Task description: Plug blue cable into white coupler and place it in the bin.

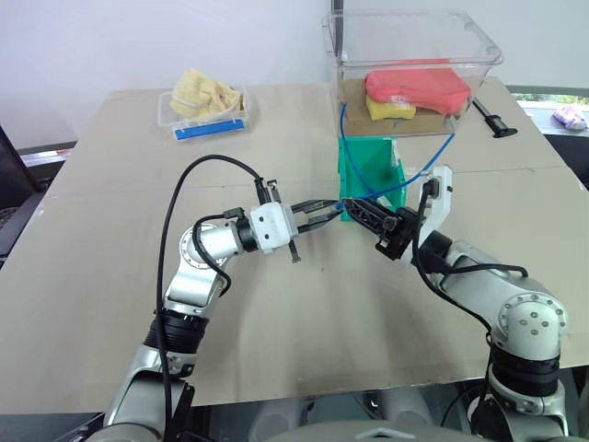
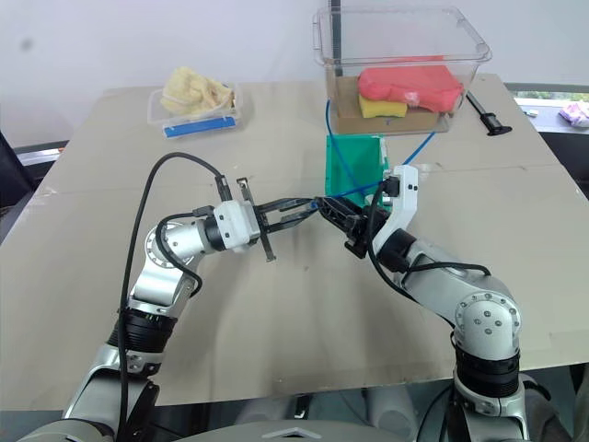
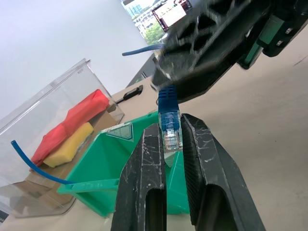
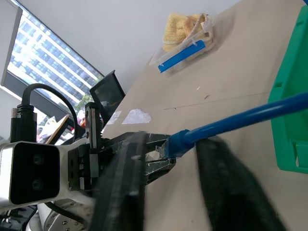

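Above the table's middle, in front of the green bin [image 1: 368,161], my two grippers meet tip to tip. My left gripper [image 3: 169,127] is shut on the clear plug at one end of the blue cable [image 3: 168,103]. My right gripper [image 4: 173,140] has its fingers closing on either side of the same cable [image 4: 240,120], just behind the plug. From there the cable loops up past the bin toward the clear tub [image 1: 442,152]. The white coupler is hidden.
A large clear tub [image 1: 414,55] holding red and yellow items stands on the table right behind the bin. A shallow clear tray [image 1: 207,110] with a blue strip sits at the back left. A black tool [image 1: 492,120] lies at the back right.
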You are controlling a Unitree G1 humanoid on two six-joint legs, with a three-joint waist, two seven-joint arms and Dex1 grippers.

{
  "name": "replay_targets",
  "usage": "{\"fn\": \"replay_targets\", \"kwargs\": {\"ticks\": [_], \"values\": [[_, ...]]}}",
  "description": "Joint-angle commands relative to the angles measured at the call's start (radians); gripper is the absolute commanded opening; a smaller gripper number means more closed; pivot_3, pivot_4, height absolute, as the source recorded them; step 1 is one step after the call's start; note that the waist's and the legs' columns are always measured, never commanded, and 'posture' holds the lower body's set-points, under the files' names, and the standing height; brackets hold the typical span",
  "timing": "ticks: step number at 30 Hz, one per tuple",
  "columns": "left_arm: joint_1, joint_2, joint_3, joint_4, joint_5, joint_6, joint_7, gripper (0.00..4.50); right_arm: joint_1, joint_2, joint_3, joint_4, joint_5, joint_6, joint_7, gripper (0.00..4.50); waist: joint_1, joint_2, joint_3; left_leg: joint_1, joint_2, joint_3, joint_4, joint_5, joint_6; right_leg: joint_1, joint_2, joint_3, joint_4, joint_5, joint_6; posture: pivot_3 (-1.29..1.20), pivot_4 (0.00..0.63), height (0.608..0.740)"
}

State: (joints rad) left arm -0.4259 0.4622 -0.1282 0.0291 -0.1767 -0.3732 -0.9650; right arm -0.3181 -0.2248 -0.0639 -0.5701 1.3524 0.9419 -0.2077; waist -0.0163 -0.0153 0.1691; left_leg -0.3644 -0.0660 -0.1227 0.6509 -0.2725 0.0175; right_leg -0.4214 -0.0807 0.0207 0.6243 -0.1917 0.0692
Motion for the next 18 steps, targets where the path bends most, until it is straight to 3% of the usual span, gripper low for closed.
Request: {"fn": "replay_targets", "kwargs": {"ticks": [1,10,18], "values": [[-0.003,-0.006,0.000,-0.025,-0.009,-0.010,0.012,0.00,0.002,-0.017,0.020,-0.028,0.035,-0.013,0.008,0.08,0.000,0.000,0.000,0.000,0.000,0.000,0.000,0.000,0.000,0.000,0.000,0.000,0.000,0.000,0.000,0.00,0.150,0.740],[0.004,-0.001,-0.006,-0.061,-0.071,0.077,-0.017,0.00,0.003,-0.051,0.035,-0.027,0.072,-0.029,0.006,0.08,0.000,0.000,0.000,0.000,0.000,0.000,0.000,0.000,0.000,0.000,0.000,0.000,0.000,0.000,0.000,0.00,0.150,0.740],[0.084,0.084,0.089,-0.163,-0.209,0.419,0.017,3.56,0.008,-0.077,0.017,-0.009,0.085,-0.061,0.019,0.00,-0.003,0.000,0.000,0.000,0.000,0.000,0.000,0.000,0.000,0.000,0.000,0.000,0.000,0.000,0.000,0.00,0.150,0.740]]}}
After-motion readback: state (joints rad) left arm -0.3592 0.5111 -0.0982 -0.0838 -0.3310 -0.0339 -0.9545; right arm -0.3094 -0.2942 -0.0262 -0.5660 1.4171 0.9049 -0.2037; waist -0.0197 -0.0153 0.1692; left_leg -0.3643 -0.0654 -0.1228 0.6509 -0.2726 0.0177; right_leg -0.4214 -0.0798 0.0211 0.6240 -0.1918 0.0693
